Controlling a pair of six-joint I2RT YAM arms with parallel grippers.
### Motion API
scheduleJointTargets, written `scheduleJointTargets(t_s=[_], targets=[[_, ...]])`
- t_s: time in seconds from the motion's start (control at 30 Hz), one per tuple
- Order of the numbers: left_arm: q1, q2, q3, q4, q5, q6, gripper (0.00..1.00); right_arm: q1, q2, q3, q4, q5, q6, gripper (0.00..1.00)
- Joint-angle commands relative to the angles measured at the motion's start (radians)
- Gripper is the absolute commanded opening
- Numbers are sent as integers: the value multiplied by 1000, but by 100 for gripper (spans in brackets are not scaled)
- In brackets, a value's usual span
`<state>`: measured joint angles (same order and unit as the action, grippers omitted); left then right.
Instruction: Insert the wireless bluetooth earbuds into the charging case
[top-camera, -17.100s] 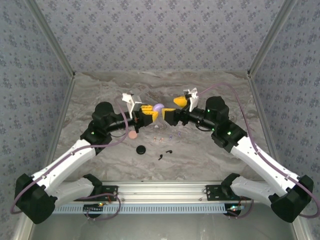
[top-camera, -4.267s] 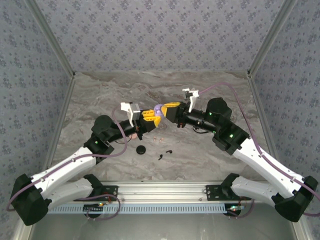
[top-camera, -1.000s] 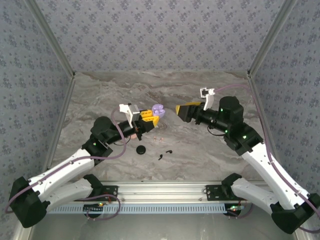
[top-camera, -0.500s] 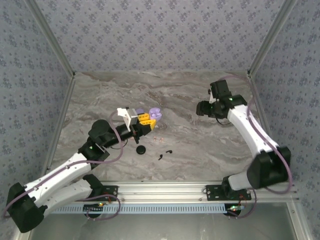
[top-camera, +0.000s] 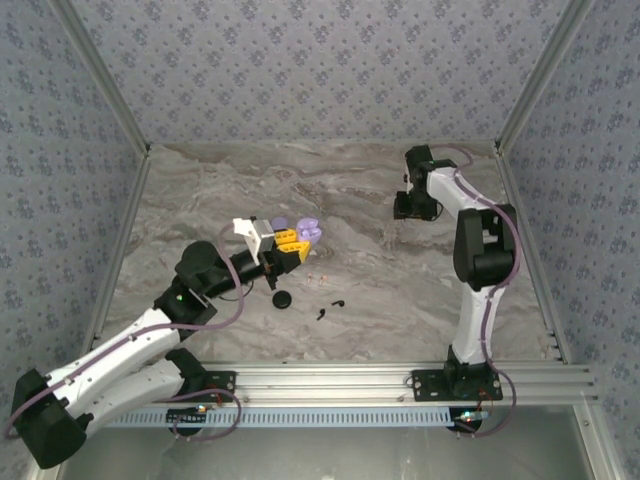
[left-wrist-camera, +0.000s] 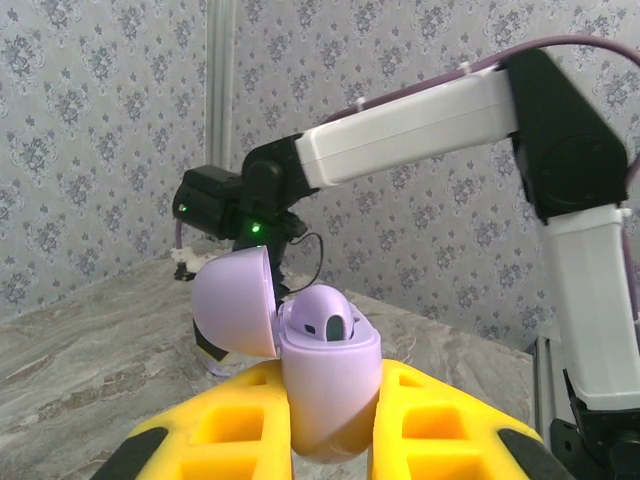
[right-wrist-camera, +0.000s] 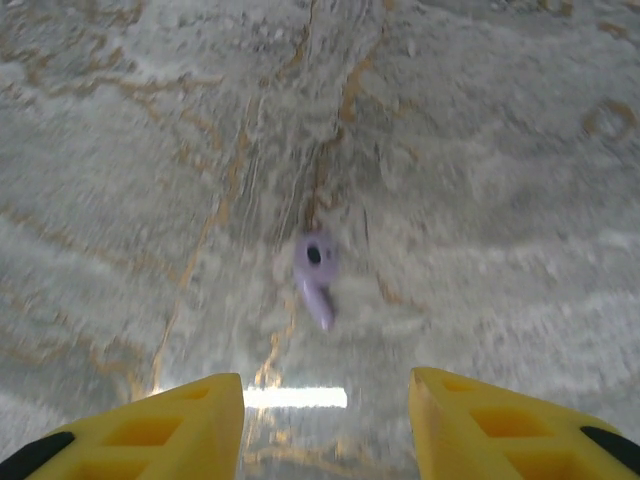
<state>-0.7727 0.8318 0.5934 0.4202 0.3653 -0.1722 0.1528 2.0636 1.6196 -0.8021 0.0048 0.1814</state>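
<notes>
My left gripper (top-camera: 299, 238) is shut on the lilac charging case (top-camera: 304, 230), held upright above the table's middle. In the left wrist view the case (left-wrist-camera: 330, 385) sits between the yellow fingers (left-wrist-camera: 215, 430), its lid (left-wrist-camera: 235, 315) swung open to the left, and one lilac earbud (left-wrist-camera: 328, 320) rests in it. My right gripper (top-camera: 410, 207) points down at the far right of the table. In the right wrist view it (right-wrist-camera: 325, 410) is open, and a loose lilac earbud (right-wrist-camera: 315, 275) lies on the marble just ahead of the fingertips, touching neither.
A black disc (top-camera: 283, 299) and two black earbuds (top-camera: 338, 301) (top-camera: 321, 314) lie on the marble in front of the left gripper. Tiny pinkish buds (top-camera: 318, 275) lie near them. The right arm (left-wrist-camera: 420, 120) rises behind the case. Patterned walls close in the table.
The right arm has swung away from the case to the far right and now hangs over a loose lilac earbud. The left gripper, still holding the case, has drifted slightly left.
</notes>
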Motion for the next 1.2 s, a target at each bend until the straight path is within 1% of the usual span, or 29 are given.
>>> scheduleJointTargets(t_s=[0.0, 0.2, 0.3, 0.43, 0.77, 0.87, 0.97, 1.07, 1.17], targets=[[1, -16, 3, 13, -10, 13, 0, -8, 73, 83, -44, 20, -29, 48], [2, -3, 6, 10, -11, 22, 0, -8, 173, 185, -84, 9, -48, 45], [1, 6, 7, 16, -10, 23, 0, -8, 200, 203, -92, 15, -48, 44], [1, 17, 11, 19, -9, 25, 0, -9, 217, 209, -95, 11, -52, 40], [1, 29, 11, 25, -4, 19, 0, -8, 224, 207, -109, -20, -56, 24], [1, 27, 12, 24, -5, 19, 0, -8, 190, 185, -102, -20, -53, 22], [1, 27, 8, 35, -6, 9, 0, -8, 105, 118, -49, -43, -47, 21], [1, 28, -1, 60, -10, -12, 0, -7, -7, 36, 9, -71, -40, 20], [2, 38, -13, 93, -15, -35, 0, -7, -147, -63, 79, -135, -17, 20]])
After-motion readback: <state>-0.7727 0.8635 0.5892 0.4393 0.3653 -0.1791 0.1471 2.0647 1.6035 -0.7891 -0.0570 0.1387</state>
